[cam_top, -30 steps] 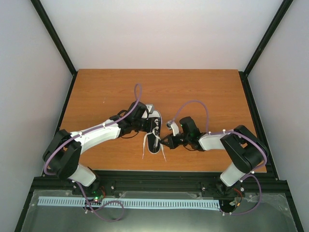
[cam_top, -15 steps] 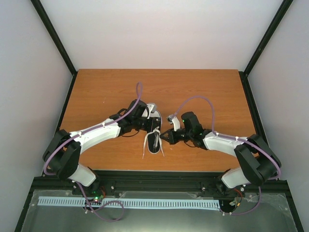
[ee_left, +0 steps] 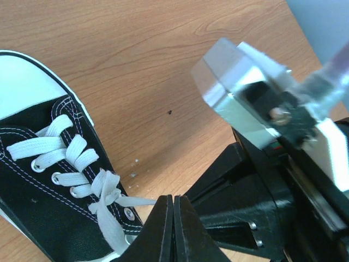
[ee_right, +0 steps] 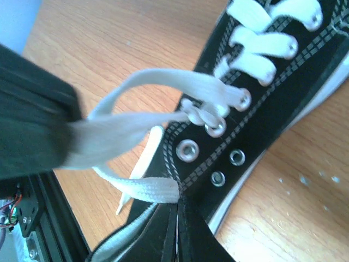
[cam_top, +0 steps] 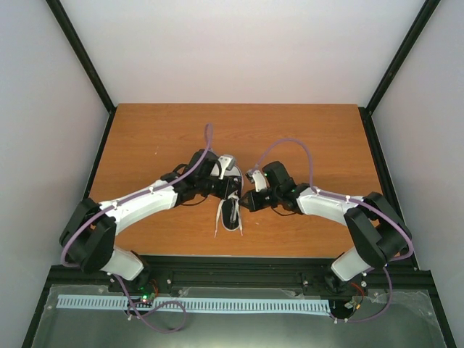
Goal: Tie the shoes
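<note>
Black sneaker (cam_top: 232, 214) on the bench (cam_top: 304, 138), near centre — left jaws pressed together on one white lace (ee_left: 143, 201), right jaws pinching the other lace (ee_right: 147, 189).

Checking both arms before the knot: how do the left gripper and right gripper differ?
The left gripper reaches the sneaker from its left side, the right gripper from its right. The left gripper's lace stretches straight out from the laced eyelets; the right gripper pinches a strand lower, beside the empty eyelets. Both have jaws shut on white lace.
</note>
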Available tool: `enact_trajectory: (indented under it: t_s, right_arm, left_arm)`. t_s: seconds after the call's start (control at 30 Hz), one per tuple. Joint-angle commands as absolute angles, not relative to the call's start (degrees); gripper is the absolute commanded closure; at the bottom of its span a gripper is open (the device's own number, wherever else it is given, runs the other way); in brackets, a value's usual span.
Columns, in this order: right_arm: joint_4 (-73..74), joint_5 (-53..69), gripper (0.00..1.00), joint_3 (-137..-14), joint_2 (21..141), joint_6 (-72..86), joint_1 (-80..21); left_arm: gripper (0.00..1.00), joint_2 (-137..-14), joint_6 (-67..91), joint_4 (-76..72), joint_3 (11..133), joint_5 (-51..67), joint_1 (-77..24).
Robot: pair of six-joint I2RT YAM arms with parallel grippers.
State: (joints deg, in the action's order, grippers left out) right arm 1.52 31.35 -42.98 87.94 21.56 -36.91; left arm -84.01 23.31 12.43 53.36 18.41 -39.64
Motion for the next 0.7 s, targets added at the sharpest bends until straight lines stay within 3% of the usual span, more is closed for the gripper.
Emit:
enact_trajectory:
  t_s: [0.0,0.4,0.67]
  right_arm:
    - [7.3,28.7,0.97,-44.2,87.6,21.9,-37.2]
    - [12.2,23.1,0.97,-47.5,87.7,21.4,-36.0]
    - [11.3,26.5,0.97,-49.7,88.0,19.9,-36.1]
  left_arm:
    - [0.99,-80.8,21.4,8.5,52.5,19.4,-39.4]
    - [0.99,-77.2,18.9,4.9,45.7,24.4,-39.4]
    - [0.99,-76.5,21.6,2.7,37.4,25.4,-39.4]
